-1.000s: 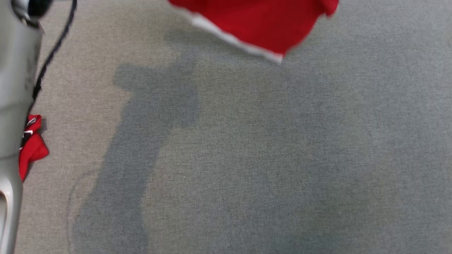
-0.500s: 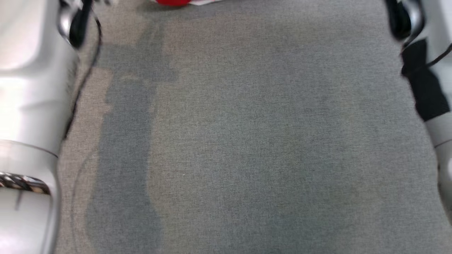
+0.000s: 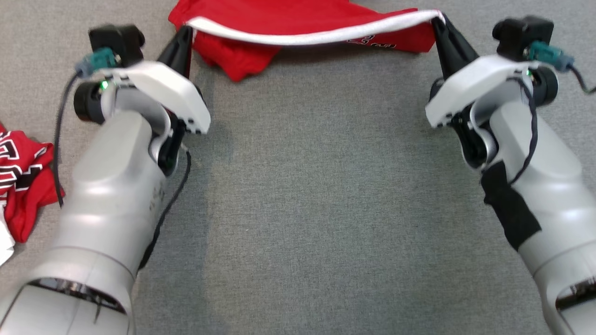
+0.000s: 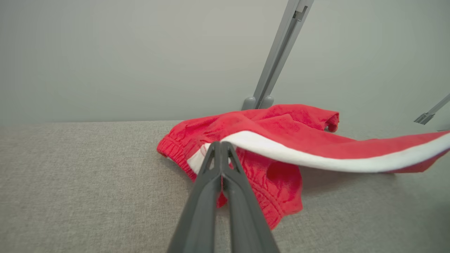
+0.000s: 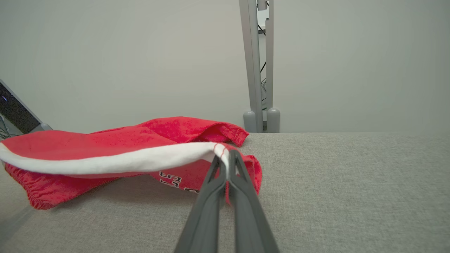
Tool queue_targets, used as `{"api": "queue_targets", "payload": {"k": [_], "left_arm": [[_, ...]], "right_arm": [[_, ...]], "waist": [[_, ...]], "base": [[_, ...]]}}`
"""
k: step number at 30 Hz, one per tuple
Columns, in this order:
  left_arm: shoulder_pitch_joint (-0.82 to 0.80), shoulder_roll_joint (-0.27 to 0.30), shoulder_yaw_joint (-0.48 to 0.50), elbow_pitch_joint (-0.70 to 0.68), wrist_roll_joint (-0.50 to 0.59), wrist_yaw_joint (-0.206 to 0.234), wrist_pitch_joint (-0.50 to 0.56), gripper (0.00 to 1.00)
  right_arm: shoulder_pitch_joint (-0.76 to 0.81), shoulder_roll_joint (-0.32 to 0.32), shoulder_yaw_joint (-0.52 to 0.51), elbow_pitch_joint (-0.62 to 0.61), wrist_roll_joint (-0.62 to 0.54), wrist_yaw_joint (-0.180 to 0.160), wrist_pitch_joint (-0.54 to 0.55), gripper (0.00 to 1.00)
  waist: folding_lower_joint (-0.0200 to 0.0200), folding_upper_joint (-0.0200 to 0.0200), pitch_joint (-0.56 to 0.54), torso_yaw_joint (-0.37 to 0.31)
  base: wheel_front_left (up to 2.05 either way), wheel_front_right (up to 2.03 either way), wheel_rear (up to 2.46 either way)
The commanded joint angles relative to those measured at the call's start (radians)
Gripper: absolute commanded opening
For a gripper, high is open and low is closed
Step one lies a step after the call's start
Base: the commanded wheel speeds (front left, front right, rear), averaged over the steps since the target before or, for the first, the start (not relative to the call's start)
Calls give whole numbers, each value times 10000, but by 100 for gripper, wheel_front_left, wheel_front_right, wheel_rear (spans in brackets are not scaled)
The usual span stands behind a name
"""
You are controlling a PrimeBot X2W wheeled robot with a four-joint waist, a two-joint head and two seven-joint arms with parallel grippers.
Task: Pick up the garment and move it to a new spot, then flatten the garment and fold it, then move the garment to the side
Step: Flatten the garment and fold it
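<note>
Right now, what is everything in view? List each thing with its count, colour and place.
garment: one, red with a white band, at the far end of the surface, white edge raised between both grippers
second garment: one, red with black-and-white lettering, crumpled at the head view's left edge
surface: one, grey fabric, under everything
metal posts: a pair, grey, at the surface's far edge
left gripper: dark, shut on the garment's left end
right gripper: dark, shut on its right end
left forearm, right forearm: pale grey, lower corners
</note>
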Motion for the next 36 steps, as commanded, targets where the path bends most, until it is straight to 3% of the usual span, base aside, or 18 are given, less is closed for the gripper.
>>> {"api": "queue_targets", "payload": {"k": [1, 5, 11, 15, 18, 23, 36], "left_arm": [[257, 26, -86, -17, 23, -11, -79, 0], [1245, 183, -192, -496, 202, -12, -218, 0], [3839, 509, 197, -2847, 816, -9, -214, 0], [5732, 660, 419, -4332, 1256, 281, -216, 0], [7404, 793, 642, -5588, 1157, 368, -217, 0], [8967, 1230, 690, -7237, 1171, 806, -102, 0], [12387, 2427, 605, -12316, 948, 2485, 2350, 0]], "right_arm": [[333, -150, -7, -171, -11, 1, -55, 0], [1833, -280, -214, -1377, 35, 1, -54, 0], [4633, -529, -636, -3318, -91, 3, -54, 0], [6524, -563, -1105, -4477, -290, 3, -55, 0], [8268, -481, -1966, -5780, -428, 1, -55, 0], [10234, -228, -2627, -7329, -877, 1, -57, 0], [13423, 139, -3631, -10561, -1808, 1, 918, 0]], "waist": [[0, 0, -171, -6], [0, 0, -643, -21], [0, 0, -1474, -14], [0, 0, -2054, -18], [0, 0, -2574, 56], [0, 0, -2949, 113], [0, 0, -3546, 62]], "base": [[0, 0, 0], [0, 0, 0], [0, 0, 0], [0, 0, 0], [0, 0, 0], [0, 0, 0], [0, 0, 0]]}}
